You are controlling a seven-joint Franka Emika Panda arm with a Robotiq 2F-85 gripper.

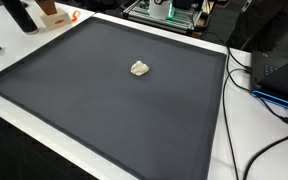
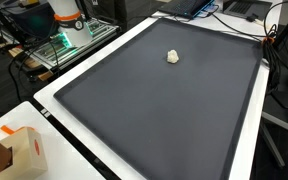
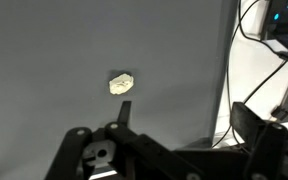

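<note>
A small cream-coloured lump (image 1: 139, 68) (image 2: 173, 56) lies alone on a large dark grey mat (image 1: 94, 110) (image 2: 164, 115). In the wrist view the lump (image 3: 121, 83) sits above and just left of the left fingertip. My gripper (image 3: 184, 108) hovers over the mat (image 3: 54, 60) near its right edge. Its black jaws are spread wide with nothing between them. The gripper does not appear in either exterior view.
The mat lies on a white table (image 1: 224, 120). Black cables (image 1: 269, 110) and a dark device with blue lights (image 1: 284, 75) are beside the mat's edge. A cardboard box (image 2: 24, 150) stands at one corner. The robot's base (image 2: 69, 15) and electronics (image 1: 169, 10) are beyond the far edge.
</note>
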